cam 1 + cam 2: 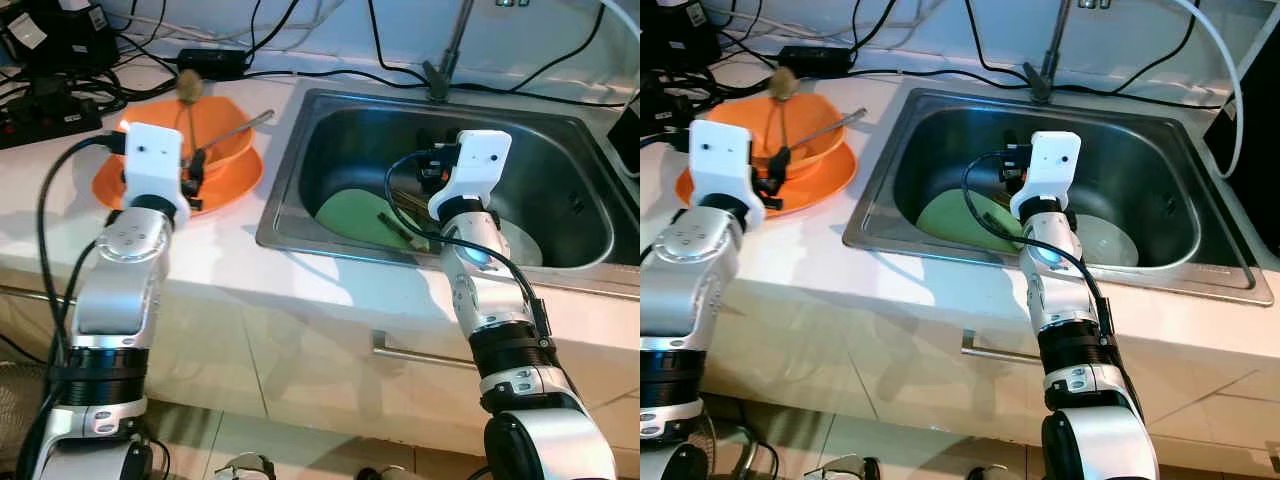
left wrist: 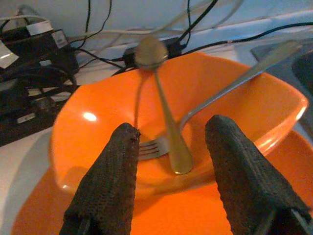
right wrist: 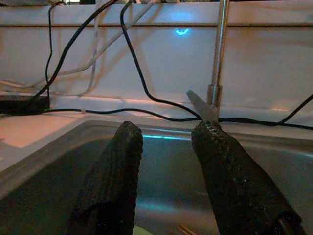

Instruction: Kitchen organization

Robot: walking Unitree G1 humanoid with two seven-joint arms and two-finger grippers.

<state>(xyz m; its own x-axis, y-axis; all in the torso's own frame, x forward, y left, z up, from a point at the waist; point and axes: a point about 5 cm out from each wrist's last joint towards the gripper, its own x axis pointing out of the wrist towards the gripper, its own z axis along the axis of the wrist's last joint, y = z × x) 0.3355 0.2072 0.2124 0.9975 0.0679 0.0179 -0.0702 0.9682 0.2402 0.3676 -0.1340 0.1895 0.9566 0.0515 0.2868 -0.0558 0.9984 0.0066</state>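
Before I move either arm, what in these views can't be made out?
- Green plate in the sink: its right part, hidden by the right arm in the eye views.
- Sticks on that plate: far ends behind the right gripper.
- White dish: partly covered by the arm.
- Spoon in the orange bowl: bowl end blurred in the left wrist view.
- Orange plate: near edge behind the left gripper.

Both silver arms reach forward, elbows bent. Left gripper point(image 2: 168, 161): fingers point(image 2: 110, 181) spread apart, nothing between them, held roughly level. Right gripper point(image 3: 166, 161): fingers point(image 3: 225, 171) likewise parted, empty, wrist held roughly level.
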